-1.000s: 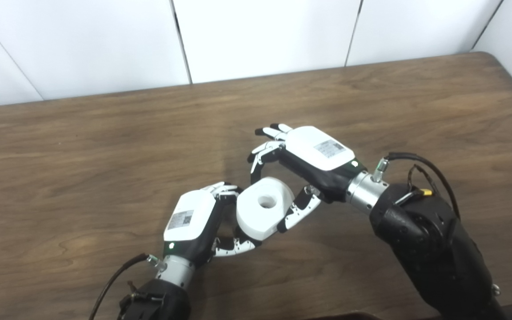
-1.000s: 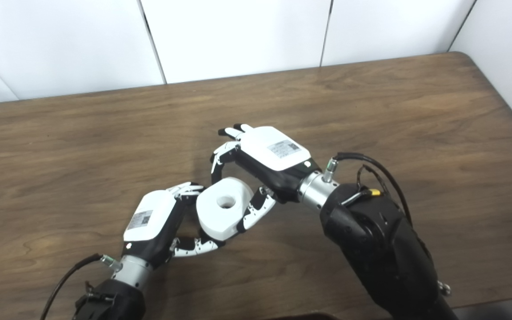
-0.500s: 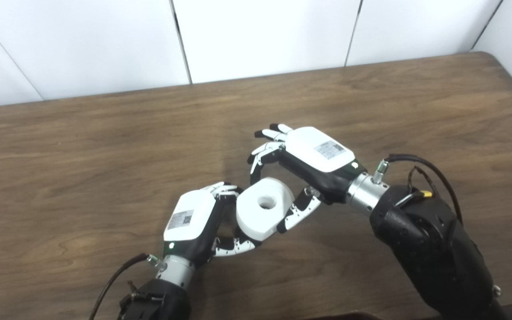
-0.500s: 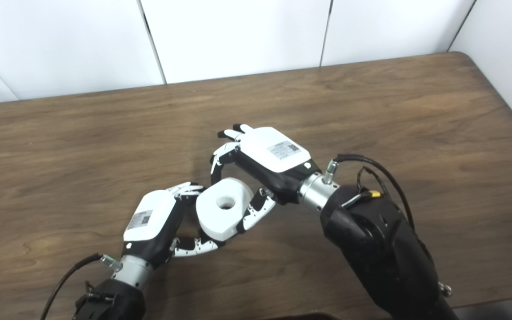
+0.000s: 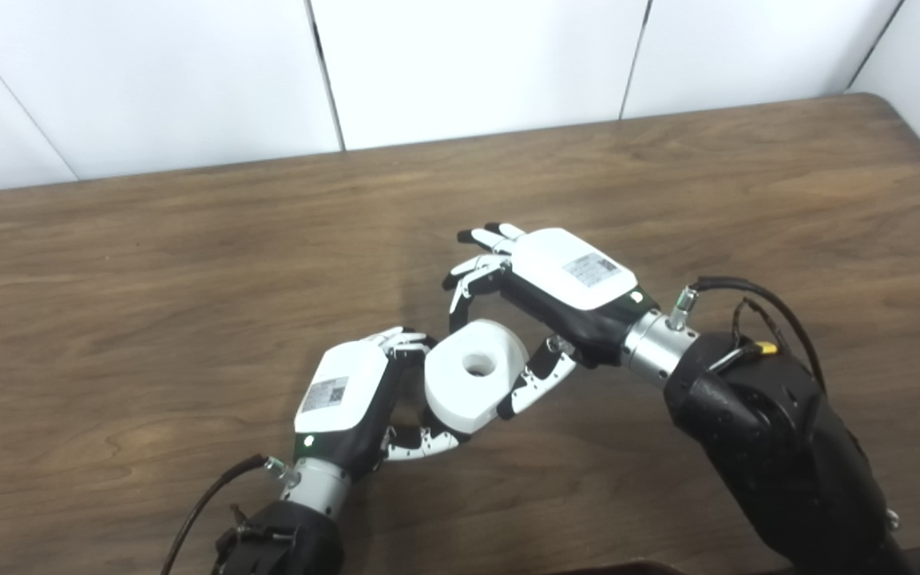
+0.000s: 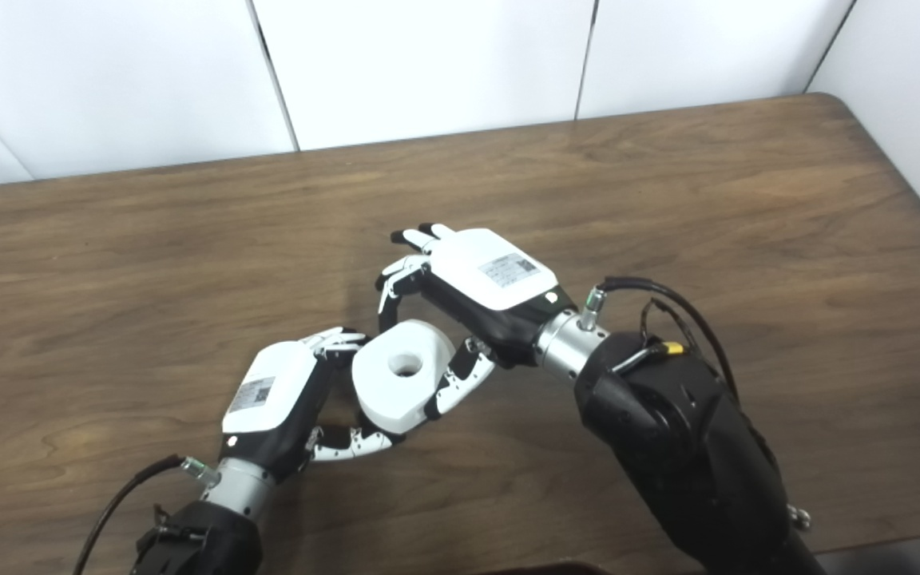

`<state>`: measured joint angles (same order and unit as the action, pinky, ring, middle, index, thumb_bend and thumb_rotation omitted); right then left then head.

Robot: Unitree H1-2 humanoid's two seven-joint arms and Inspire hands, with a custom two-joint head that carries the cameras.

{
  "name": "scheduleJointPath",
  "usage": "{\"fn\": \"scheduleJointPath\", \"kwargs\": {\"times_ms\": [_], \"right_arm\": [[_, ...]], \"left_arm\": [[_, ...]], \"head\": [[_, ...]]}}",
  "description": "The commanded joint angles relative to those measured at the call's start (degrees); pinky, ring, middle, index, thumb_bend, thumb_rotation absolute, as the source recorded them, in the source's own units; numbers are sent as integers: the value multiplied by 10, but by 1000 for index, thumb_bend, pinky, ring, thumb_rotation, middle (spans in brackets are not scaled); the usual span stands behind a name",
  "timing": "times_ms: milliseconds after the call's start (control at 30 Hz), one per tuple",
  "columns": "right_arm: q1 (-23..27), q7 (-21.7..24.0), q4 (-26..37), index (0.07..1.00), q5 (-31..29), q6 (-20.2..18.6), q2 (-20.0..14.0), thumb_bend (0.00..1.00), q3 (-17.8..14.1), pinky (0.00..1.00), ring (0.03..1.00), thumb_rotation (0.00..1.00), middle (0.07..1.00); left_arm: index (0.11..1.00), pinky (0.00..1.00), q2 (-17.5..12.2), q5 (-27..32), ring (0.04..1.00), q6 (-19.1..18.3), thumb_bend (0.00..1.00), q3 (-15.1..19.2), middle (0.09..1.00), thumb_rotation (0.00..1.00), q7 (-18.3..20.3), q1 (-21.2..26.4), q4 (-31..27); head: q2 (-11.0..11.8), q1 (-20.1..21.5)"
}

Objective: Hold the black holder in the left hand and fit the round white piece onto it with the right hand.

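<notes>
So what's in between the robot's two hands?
The round white piece, with a hole in its top, sits between the left hand and right hand in both eye views.

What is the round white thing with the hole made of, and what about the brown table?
The round white piece looks like smooth, matte plastic: even white, crisp edges, clean round hole. The brown table shows wood grain with slight sheen; whether real wood or a printed laminate cannot be told.
</notes>
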<state>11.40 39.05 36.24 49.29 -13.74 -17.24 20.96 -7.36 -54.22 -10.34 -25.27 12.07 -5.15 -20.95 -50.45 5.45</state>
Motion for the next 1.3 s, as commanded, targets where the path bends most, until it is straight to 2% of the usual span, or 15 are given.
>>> {"fn": "scheduleJointPath", "kwargs": {"times_ms": [0,100,400,967,1267], "right_arm": [[-4,49,-5,663,16,-6,-12,889,17,1000,990,262,844],[-3,63,-2,754,27,-6,-14,968,19,1000,999,292,897],[-3,77,5,824,38,-10,-9,983,20,1000,1000,295,917],[-1,81,8,806,38,-13,-6,977,14,1000,1000,290,910],[-1,78,9,809,41,-5,-2,975,15,1000,1000,284,915]], "left_arm": [[486,852,1,1,868,3,519,-14,787,52,23,-3,-4],[486,854,1,2,869,4,519,-14,787,52,22,-3,-4],[486,849,-2,3,865,5,519,-16,786,51,20,-2,-3],[487,855,-4,0,866,3,519,-16,786,51,22,0,0],[487,848,-6,4,867,7,519,-14,786,51,12,3,18]], "head": [[0,1],[-1,0],[-2,1],[-2,2],[6,4]]}}
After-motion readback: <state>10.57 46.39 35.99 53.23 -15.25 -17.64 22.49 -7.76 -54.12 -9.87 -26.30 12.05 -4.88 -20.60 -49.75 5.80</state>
